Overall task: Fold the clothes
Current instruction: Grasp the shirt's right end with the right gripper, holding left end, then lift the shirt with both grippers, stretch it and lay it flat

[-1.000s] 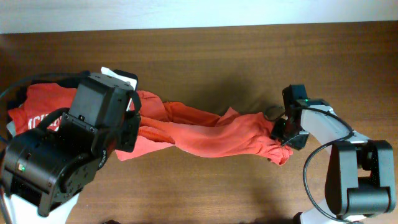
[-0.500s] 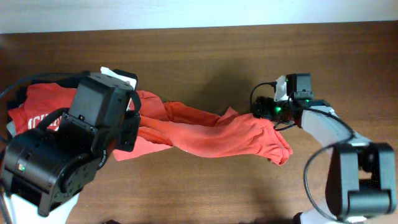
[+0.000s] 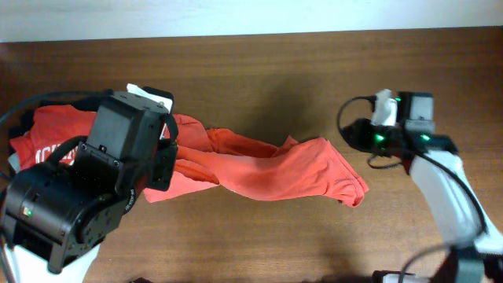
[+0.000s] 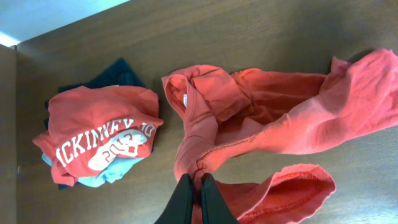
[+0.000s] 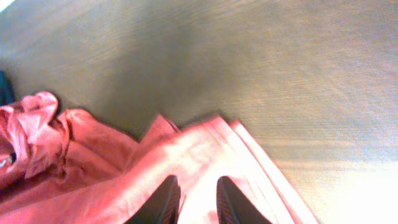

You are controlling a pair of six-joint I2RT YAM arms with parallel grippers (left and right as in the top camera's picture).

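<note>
Right end effector [image 5: 196, 198] pulled back off T-shirt [image 3: 267, 169], left end effector [image 4: 194, 186] pinching it

The left gripper [image 4: 196, 182], at 6 o'clock, pinches a bunched fold of the orange-red T-shirt [image 4: 273, 118], which sprawls toward 3 o'clock. At 9 o'clock, a folded red shirt [image 4: 99, 127] lies atop a pale blue garment [image 4: 102, 180] and a navy garment [image 4: 121, 73].

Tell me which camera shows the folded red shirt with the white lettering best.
The left wrist view. There the folded red shirt lies whole and unobstructed, its white print readable. The overhead view shows only part of it at far left, the rest behind the left arm. The right wrist view does not show it.
</note>
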